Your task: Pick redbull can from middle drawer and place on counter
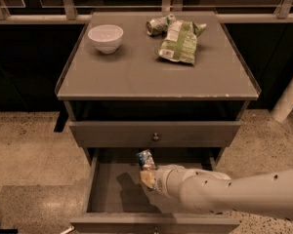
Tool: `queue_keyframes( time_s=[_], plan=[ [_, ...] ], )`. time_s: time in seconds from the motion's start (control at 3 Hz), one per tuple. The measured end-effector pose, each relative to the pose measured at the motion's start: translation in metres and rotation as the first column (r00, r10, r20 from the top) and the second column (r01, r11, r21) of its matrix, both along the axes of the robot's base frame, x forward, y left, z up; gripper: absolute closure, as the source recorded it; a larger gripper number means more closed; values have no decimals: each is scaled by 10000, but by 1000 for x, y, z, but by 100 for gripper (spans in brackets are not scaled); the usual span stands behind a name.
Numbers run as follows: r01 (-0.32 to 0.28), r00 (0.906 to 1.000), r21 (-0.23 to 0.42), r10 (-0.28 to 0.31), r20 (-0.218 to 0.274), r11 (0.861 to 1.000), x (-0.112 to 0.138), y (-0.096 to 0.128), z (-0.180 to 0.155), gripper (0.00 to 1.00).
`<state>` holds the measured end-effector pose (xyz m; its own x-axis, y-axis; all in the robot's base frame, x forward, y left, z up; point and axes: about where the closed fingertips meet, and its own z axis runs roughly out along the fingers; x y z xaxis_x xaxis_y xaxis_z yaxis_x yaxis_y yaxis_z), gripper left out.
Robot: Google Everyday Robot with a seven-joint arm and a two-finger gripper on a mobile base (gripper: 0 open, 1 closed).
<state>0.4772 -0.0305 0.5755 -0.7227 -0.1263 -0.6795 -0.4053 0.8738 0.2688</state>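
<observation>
The middle drawer is pulled open at the bottom of the camera view. My gripper reaches into it from the right on a white arm. It is shut on the redbull can, a slim blue-and-silver can that sticks up tilted from the fingers, above the drawer floor near its middle. The counter is the grey cabinet top above, with a thin raised rim.
On the counter stand a white bowl at the back left, a dented greenish-silver can and a green snack bag at the back right. A closed drawer with a knob sits just above the open one.
</observation>
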Motion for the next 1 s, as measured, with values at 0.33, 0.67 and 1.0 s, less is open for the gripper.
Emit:
queue_keyframes(
  time_s=[0.33, 0.67, 1.0],
  plan=[
    [211, 9985, -194, -200, 513, 9996, -6, -8, 30, 100],
    [334, 9877, -692, -223, 1547, 9970, -17, -20, 84, 100],
    [416, 9664, -831, -190, 2563, 9957, -16, -21, 144, 100]
  ],
)
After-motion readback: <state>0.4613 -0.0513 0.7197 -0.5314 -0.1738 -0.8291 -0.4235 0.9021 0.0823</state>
